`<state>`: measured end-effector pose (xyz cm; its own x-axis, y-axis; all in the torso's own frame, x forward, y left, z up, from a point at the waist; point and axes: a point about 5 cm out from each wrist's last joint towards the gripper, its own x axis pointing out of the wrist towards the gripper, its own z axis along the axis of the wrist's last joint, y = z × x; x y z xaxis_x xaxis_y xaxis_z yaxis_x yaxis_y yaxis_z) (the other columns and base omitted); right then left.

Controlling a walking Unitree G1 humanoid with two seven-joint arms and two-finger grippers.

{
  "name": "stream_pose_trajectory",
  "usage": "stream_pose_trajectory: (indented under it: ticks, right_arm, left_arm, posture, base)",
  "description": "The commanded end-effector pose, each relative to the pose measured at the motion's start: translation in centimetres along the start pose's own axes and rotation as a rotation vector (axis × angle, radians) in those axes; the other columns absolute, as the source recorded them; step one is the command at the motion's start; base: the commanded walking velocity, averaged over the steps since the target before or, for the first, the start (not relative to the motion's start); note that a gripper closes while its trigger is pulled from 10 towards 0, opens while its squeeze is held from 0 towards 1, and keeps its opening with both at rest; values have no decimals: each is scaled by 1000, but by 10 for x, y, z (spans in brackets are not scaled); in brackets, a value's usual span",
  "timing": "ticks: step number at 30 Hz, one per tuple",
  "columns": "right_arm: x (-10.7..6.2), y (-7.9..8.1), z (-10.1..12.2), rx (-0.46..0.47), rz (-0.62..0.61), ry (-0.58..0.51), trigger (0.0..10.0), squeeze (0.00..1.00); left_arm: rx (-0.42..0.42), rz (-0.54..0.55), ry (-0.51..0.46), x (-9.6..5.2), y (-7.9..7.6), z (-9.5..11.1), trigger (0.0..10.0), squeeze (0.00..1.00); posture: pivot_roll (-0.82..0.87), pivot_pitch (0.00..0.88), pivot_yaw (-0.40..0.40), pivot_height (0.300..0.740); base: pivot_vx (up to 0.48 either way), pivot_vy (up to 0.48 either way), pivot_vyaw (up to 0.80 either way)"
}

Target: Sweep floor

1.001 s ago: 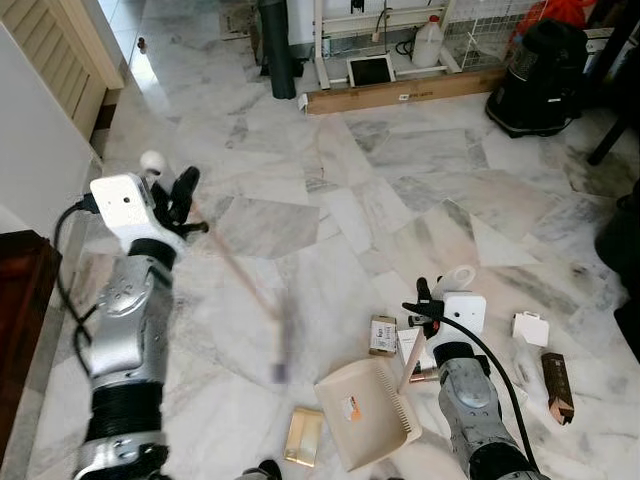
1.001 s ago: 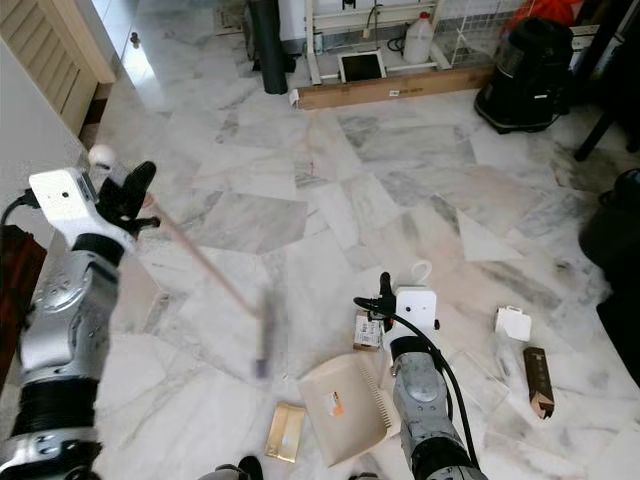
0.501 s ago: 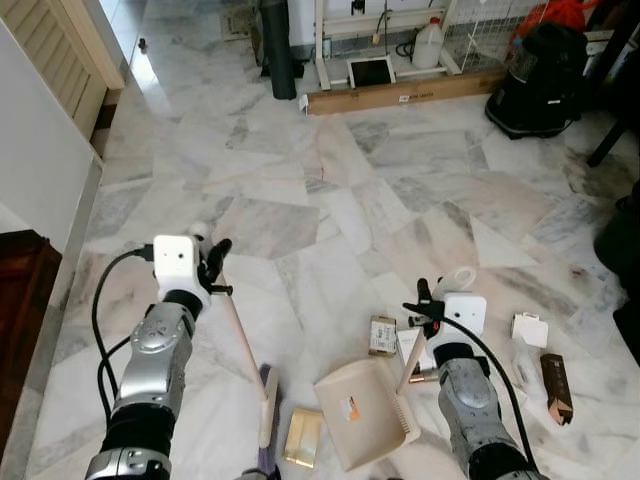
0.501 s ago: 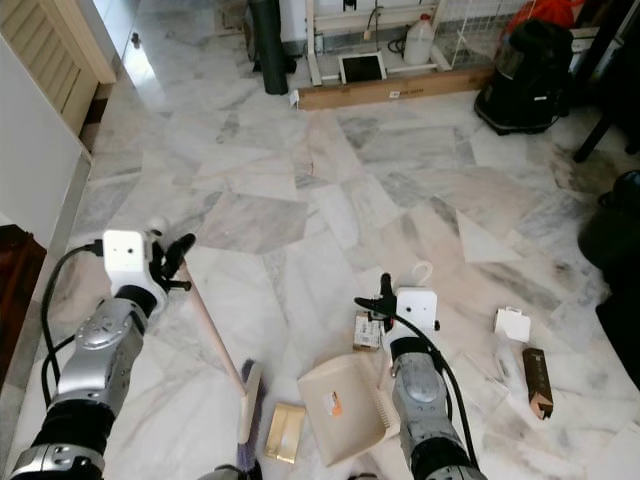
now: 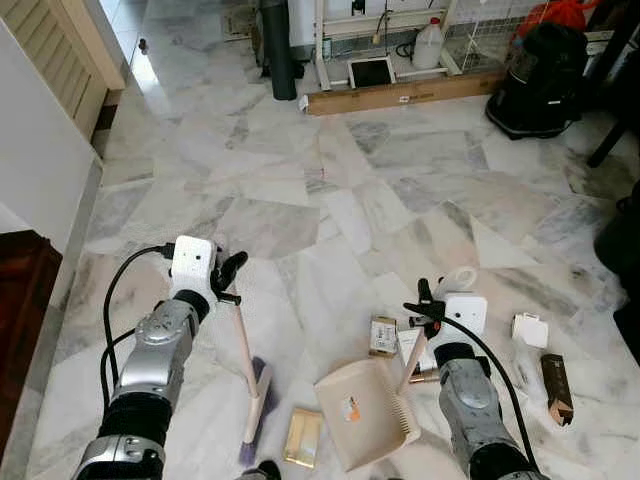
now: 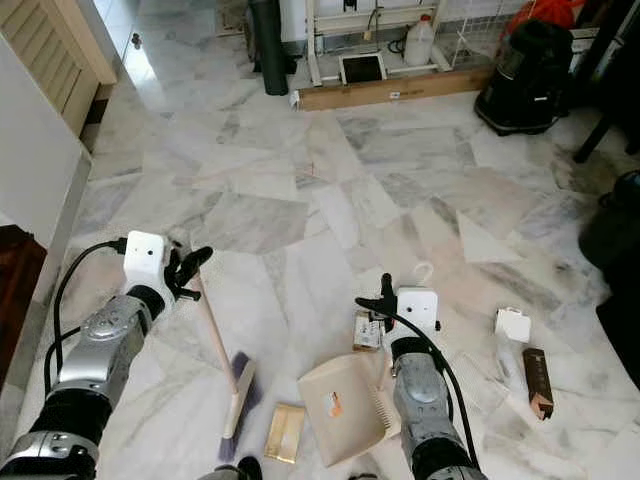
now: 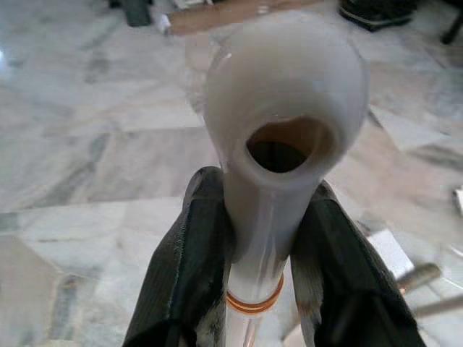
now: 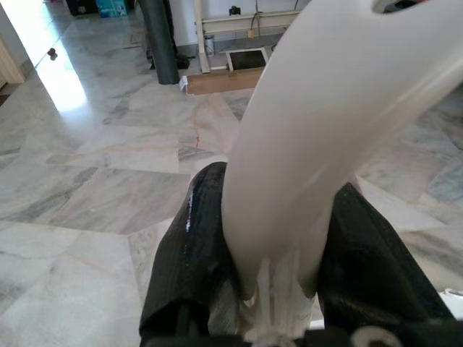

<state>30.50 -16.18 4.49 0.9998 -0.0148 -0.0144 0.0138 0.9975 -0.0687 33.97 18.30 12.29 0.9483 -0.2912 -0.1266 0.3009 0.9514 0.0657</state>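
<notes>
A broom with a cream handle (image 5: pixel 243 350) leans down to its purple-bristled head (image 5: pixel 255 408) on the marble floor. My left gripper (image 5: pixel 230 272) is shut on the handle near its top; the left wrist view shows the handle's hollow end (image 7: pixel 282 137) squeezed between the fingers (image 7: pixel 189 267). A cream dustpan (image 5: pixel 362 412) rests on the floor right of the broom head. My right gripper (image 5: pixel 424 312) is shut on the dustpan handle (image 8: pixel 318 137). A tan flat box (image 5: pixel 303 437) lies between broom head and dustpan. A small carton (image 5: pixel 382 335) lies just beyond the pan.
More litter lies to the right: a white box (image 5: pixel 530 328), a brown carton (image 5: pixel 557 387) and a clear wrapper (image 5: pixel 524 362). A black vacuum (image 5: pixel 535 75), a wooden plank (image 5: pixel 400 92) and a jug (image 5: pixel 428 45) stand at the far side. A dark cabinet (image 5: pixel 20 320) flanks my left.
My left arm has swung the broom down and in toward me, so its head now rests near the tan box. The right arm and dustpan have stayed put.
</notes>
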Motion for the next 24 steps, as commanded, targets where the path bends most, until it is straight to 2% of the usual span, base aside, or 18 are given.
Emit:
stream_pose_trajectory:
  ticks: [1,9,17,24]
  right_arm:
    - [-12,8,-22,41,9,120,10000,0]
    - [-11,7,-21,45,4,120,10000,0]
    - [-11,7,-22,48,5,124,10000,0]
    - [-13,9,-22,62,25,121,10000,0]
  left_arm:
    - [-56,-78,78,-5,-5,-15,10000,0]
    - [-119,-154,117,-4,-9,-10,10000,0]
    - [-222,-154,82,3,-20,2,10000,0]
    - [-343,4,-4,14,-18,14,10000,0]
  posture:
    - [16,188,63,740]
    - [13,187,65,740]
    - [15,187,65,740]
    - [4,185,62,740]
  base:
    - [0,0,0]
    - [0,0,0]
    - [0,0,0]
    - [0,0,0]
